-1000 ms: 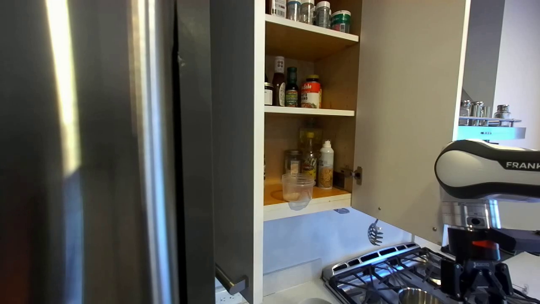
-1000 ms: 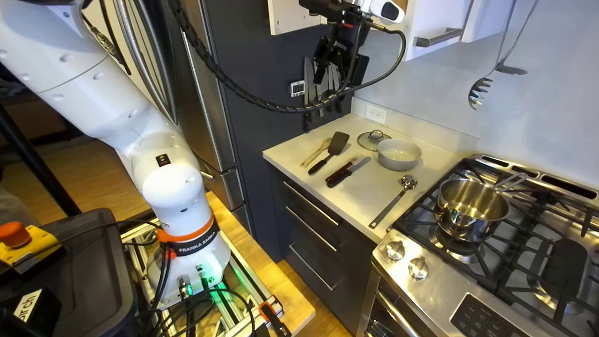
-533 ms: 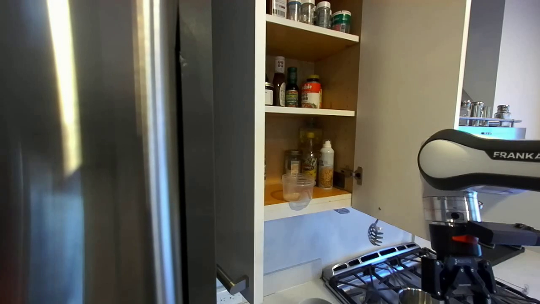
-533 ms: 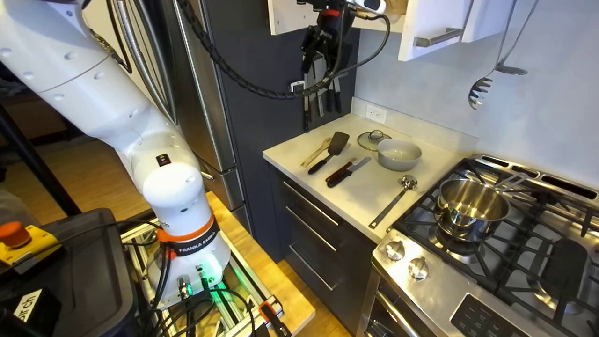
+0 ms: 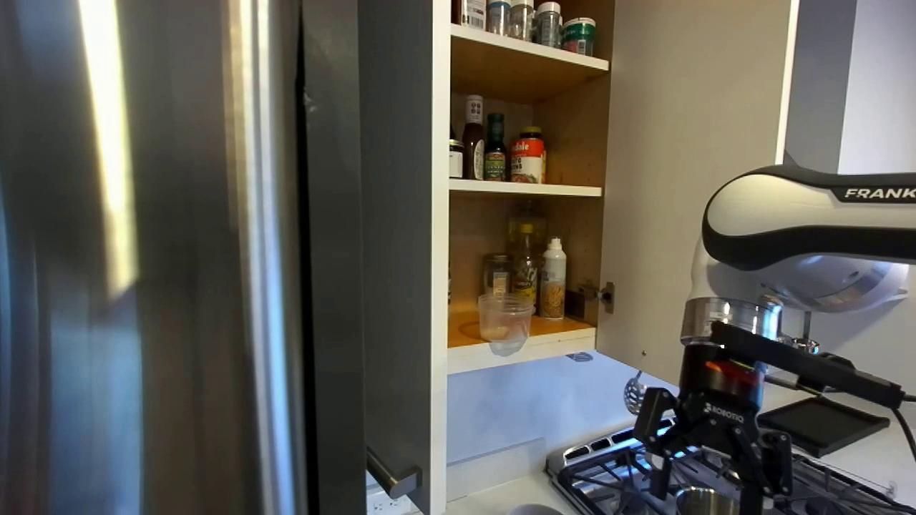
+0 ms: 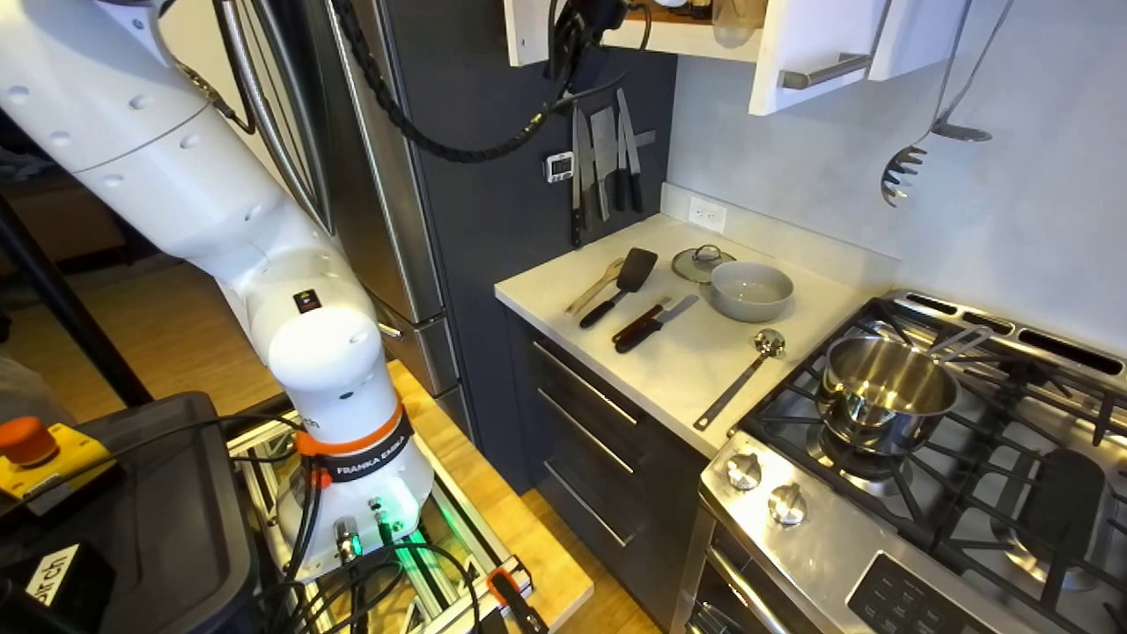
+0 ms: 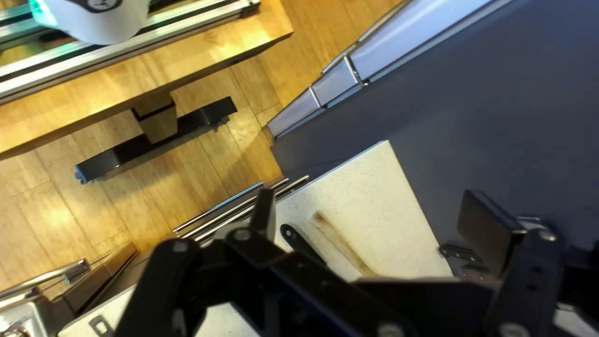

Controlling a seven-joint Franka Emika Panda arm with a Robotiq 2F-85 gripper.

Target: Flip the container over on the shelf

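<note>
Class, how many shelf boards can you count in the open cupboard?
3: the top board, the middle board and the bottom shelf under the clear container, all in an exterior view. More may be hidden above the frame.

big white robot arm (image 6: 224, 202) leaning up from its round base (image 6: 357, 493), its far end bent downward at the silver wrist (image 5: 723, 320), black gripper (image 5: 705, 493) hanging below, pointing down and a little tipped, two fingers (image 7: 486, 224) spread wide apart

arm (image 6: 229, 220): white, rounded | ring (image 6: 361, 442): orange | band (image 6: 374, 456): black, FRANKA EMIKA | cable (image 6: 462, 156): black, thick | pincer (image 7: 376, 220): black, ROBOTIQ lettering (image 5: 724, 413)
</note>
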